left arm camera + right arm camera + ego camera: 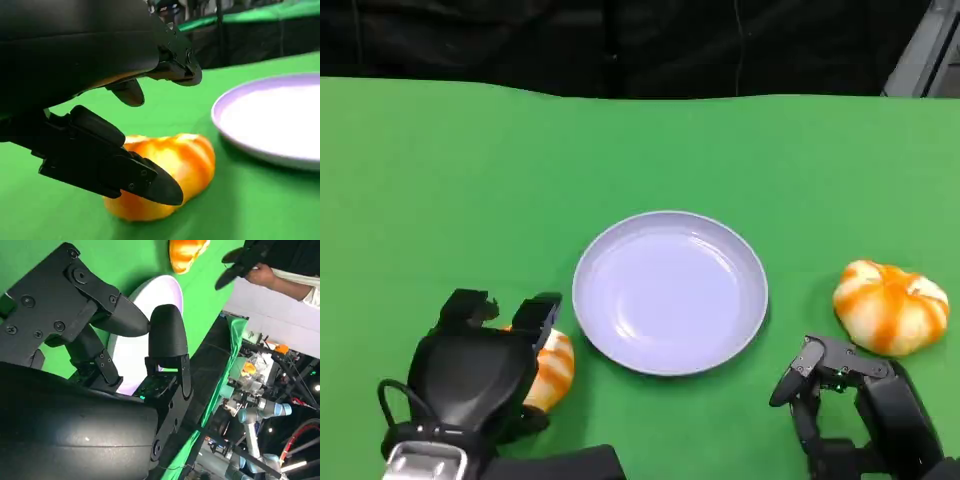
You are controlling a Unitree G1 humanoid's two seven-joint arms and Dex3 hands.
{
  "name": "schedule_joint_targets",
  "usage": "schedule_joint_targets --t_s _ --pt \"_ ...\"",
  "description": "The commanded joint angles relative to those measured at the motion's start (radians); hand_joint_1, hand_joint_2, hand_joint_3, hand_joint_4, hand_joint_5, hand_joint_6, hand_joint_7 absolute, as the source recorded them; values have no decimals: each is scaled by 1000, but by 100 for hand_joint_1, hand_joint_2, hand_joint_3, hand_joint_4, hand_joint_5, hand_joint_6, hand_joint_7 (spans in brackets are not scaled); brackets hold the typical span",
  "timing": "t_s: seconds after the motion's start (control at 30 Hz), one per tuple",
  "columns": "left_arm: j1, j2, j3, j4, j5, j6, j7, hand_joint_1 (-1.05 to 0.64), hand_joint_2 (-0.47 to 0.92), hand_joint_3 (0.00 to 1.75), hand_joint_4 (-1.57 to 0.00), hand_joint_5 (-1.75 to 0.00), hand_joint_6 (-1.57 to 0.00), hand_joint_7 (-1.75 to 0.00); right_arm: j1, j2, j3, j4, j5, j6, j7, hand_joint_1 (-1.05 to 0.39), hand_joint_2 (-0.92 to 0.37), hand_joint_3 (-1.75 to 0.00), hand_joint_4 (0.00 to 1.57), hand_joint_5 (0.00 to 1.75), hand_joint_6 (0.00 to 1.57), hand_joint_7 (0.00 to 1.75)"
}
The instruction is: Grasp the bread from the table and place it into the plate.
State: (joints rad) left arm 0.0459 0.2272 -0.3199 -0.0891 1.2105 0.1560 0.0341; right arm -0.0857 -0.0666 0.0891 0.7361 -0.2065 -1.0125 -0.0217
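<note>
Two orange-striped breads lie on the green table (440,180), one at each side of the lilac plate (670,292). The near bread (552,368) sits at about eight o'clock from the plate, just beside its rim, and the left hand (485,365) is over it with fingers spread around it. In the left wrist view one finger (125,172) lies across the bread's (170,172) front and others hang above its top; whether they press it yet I cannot tell, and it rests on the table. The second bread (891,306) lies at three o'clock from the plate, well apart. The right hand (845,400) sits at about seven o'clock from it, fingers closed, holding nothing.

To do this step well, the left fingers should probably close evenly on both flanks of the soft loaf, low enough that it does not squirt out, then lift straight before swinging toward two o'clock. The plate's raised rim is the edge to clear. Its inside is bare, so room to set down looks ample.
</note>
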Motion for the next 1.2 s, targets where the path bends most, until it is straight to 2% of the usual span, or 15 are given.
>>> schedule_joint_targets --t_s 0.03,0.3,0.43,0.6,0.83,0.93,1.0,1.03,1.17,1.2 --pt "-67 2 -38 82 27 71 -54 -68 86 0 -11 -81 -30 -9 1 -9 -5 -4 -2 2 -12 -62 -32 -142 88 175 81 148" --pt "-147 -1 -105 199 31 165 -84 -68 85 0 -10 -81 -30 -7 2 -9 -4 -6 2 2 -11 -63 -32 -140 88 175 81 148" --pt "-155 7 -121 203 18 182 -79 -67 85 0 -10 -80 -31 -7 2 -9 -4 -6 2 2 -11 -63 -32 -140 88 175 81 147" --pt "-212 -10 -130 353 -39 198 -81 -64 86 0 -10 -78 -31 -5 1 -9 -5 -6 -5 0 -18 -64 -32 -142 89 175 81 148" --pt "-229 -2 -149 377 -88 216 -87 -62 87 0 -9 -75 -30 -3 0 -10 -5 -4 -5 -1 -19 -64 -30 -144 89 175 81 148" --pt "-184 5 -132 356 -153 188 -68 -51 87 0 -28 -78 -41 -5 3 -11 -4 -8 1 -1 -12 -63 -30 -144 88 175 81 148" --pt "-155 10 -118 351 -197 148 -4 -39 87 0 -51 -93 -56 -8 4 -11 -3 -13 5 3 -8 -63 -30 -145 88 175 81 148" --pt "-147 14 -113 352 -213 131 23 -34 88 1 -61 -108 -67 -8 5 -11 -3 -13 7 4 -7 -63 -29 -145 88 175 81 148" --pt "-108 21 -86 400 -291 5 212 -24 92 11 -79 -134 -102 -19 4 -14 -4 -18 4 9 -9 -63 -30 -145 88 175 81 148" --pt "-106 24 -85 415 -302 -16 240 -23 90 22 -80 -148 -109 -31 4 -14 -3 -18 5 8 -7 -63 -30 -145 89 175 82 148"
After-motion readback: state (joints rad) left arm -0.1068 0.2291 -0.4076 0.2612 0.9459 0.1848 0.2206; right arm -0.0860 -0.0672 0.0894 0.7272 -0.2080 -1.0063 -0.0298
